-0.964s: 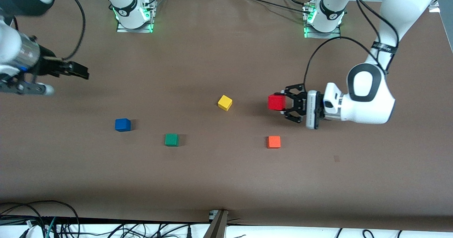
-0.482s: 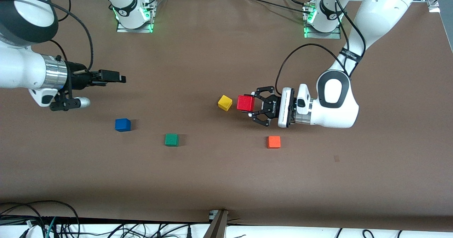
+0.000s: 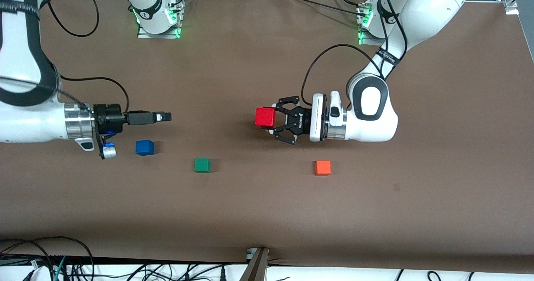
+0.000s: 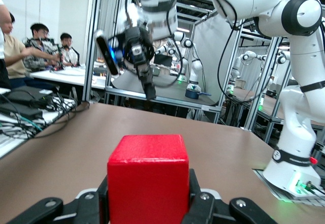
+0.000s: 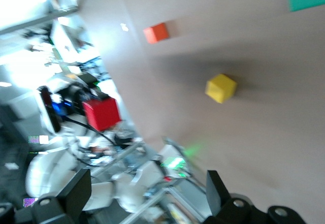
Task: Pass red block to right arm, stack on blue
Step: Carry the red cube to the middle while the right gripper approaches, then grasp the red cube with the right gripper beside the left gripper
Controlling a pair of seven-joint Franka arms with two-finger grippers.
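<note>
So, my left fingers [image 3: 272, 122] pinch the red block [image 3: 265, 117] between them, held up in the air over the middle of the surface [image 3: 250, 206], above the yellow cube [image 5: 221, 88]. My right fingers [image 3: 160, 117] stand spread with nothing between them, pointing toward the red block from the right arm's end, well apart from it. The blue cube [image 3: 144, 147] rests on the surface just beside my right wrist, nearer the front camera. The green cube [image 3: 202, 165] and orange cube [image 3: 323, 167] lie nearer the camera still.
</note>
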